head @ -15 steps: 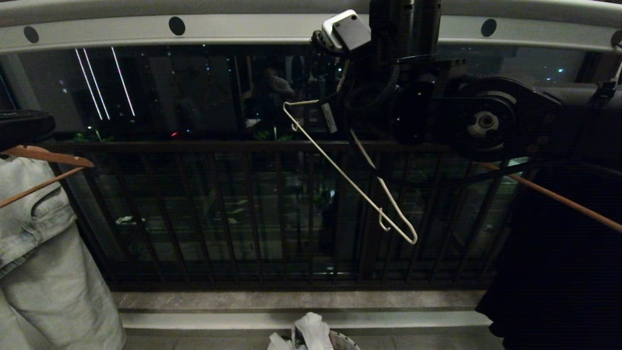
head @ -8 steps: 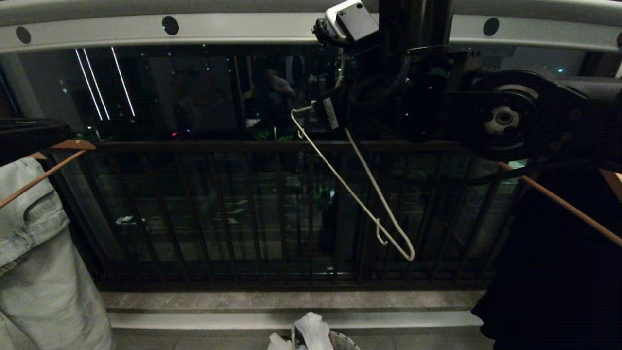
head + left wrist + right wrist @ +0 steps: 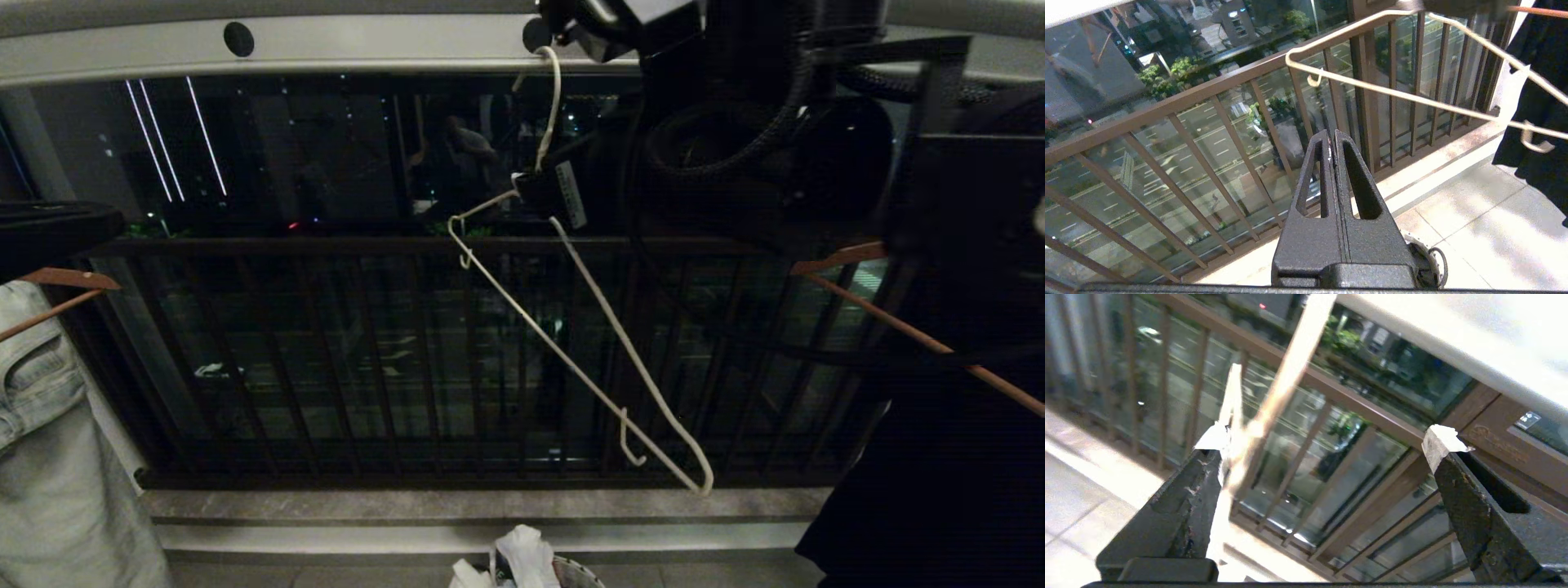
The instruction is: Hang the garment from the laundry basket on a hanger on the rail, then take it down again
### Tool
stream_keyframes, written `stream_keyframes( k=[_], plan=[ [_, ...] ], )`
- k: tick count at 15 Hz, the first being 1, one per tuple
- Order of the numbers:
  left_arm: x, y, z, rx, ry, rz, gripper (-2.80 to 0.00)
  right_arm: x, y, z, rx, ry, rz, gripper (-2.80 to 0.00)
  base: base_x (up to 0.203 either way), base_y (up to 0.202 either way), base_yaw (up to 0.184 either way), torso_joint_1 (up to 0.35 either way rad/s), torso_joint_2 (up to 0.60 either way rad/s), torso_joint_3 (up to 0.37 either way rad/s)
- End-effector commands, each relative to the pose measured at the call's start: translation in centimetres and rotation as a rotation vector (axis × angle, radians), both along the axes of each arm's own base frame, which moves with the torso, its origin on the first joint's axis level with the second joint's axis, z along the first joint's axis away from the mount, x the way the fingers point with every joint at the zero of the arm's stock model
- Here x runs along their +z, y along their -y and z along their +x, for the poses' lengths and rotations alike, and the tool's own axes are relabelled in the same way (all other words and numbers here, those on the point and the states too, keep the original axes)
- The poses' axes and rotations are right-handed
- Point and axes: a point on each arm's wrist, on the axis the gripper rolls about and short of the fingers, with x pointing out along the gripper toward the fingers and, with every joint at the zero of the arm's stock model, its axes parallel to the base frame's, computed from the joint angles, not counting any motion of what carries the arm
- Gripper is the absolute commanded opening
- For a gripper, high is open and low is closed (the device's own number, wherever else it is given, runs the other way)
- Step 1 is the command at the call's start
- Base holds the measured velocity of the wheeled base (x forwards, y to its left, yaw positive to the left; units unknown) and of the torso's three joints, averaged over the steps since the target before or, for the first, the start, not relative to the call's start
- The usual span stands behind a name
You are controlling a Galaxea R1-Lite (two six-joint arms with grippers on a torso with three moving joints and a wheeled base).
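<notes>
The white wire hanger [image 3: 571, 359] dangles askew below the pale grey rail [image 3: 367, 45]. Its hook [image 3: 555, 90] curves up to one of the rail's dark holes. My right gripper [image 3: 543, 184] is at the hanger's neck. In the right wrist view this gripper [image 3: 1329, 439] is open wide, and the blurred hanger wire [image 3: 1274, 396] lies against one finger. My left gripper [image 3: 1332, 136] is shut on nothing, lower down and to the left of the hanger [image 3: 1392, 94]. The white garment [image 3: 522, 555] lies bunched in the laundry basket [image 3: 581, 573] on the floor.
Pale jeans [image 3: 41, 425] hang on a brown wooden hanger at the left. A black garment [image 3: 939, 490] hangs on another wooden hanger [image 3: 898, 327] at the right. The dark barred balcony railing [image 3: 408, 245] and a stone ledge [image 3: 490, 506] lie ahead.
The right gripper has opened. The hanger has dropped lower and now shows its hook reaching the rail. The right arm has risen, and the head view has stayed put.
</notes>
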Motion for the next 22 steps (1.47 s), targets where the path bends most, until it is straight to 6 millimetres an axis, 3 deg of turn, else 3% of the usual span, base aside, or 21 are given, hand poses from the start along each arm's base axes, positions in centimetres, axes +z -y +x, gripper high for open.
stream_keyframes(
  k=[1,6,9,10,13,15,19,22],
  plan=[
    [-0.1,0.2,0.2,0.002,-0.007,0.006,-2.80,1.4,2.0,-3.4,0.037,0.019,0.024,0.00,0.000,0.000,0.000,0.000,0.00,0.000],
    [-0.5,0.4,0.5,0.000,-0.017,0.032,-2.80,3.3,6.3,-9.3,0.145,0.049,0.087,0.00,0.000,0.000,0.000,0.000,0.00,0.000],
    [-1.1,0.5,0.6,-0.002,-0.023,0.065,-2.80,2.2,9.2,-11.6,0.186,0.012,0.050,0.00,0.000,0.000,0.000,0.000,0.00,0.000],
    [-1.2,0.5,0.6,-0.002,-0.020,0.072,-2.80,2.0,10.0,-12.0,0.188,0.008,0.044,-2.80,0.000,0.000,0.000,0.000,0.00,0.000],
    [-1.3,-0.6,-0.8,-0.006,0.032,0.101,-2.80,1.3,12.4,-11.6,0.097,0.000,0.032,-2.80,0.000,0.000,0.000,0.000,0.00,0.000],
    [-1.6,-1.5,-1.9,-0.004,0.064,0.108,-2.80,-0.7,13.9,-11.6,0.032,-0.040,-0.007,-2.80,0.000,0.000,0.000,0.000,0.00,0.000],
    [-3.2,-4.2,-5.3,0.007,0.145,0.090,-2.80,-1.1,19.4,-15.9,-0.070,0.035,0.060,-2.80,0.000,0.000,0.000,0.000,0.00,0.000],
    [-4.8,-5.0,-6.4,0.145,0.140,0.094,-2.80,-2.5,23.4,-20.0,-0.151,0.108,0.117,-2.80,0.000,0.000,0.000,0.000,0.00,0.000]
  ],
)
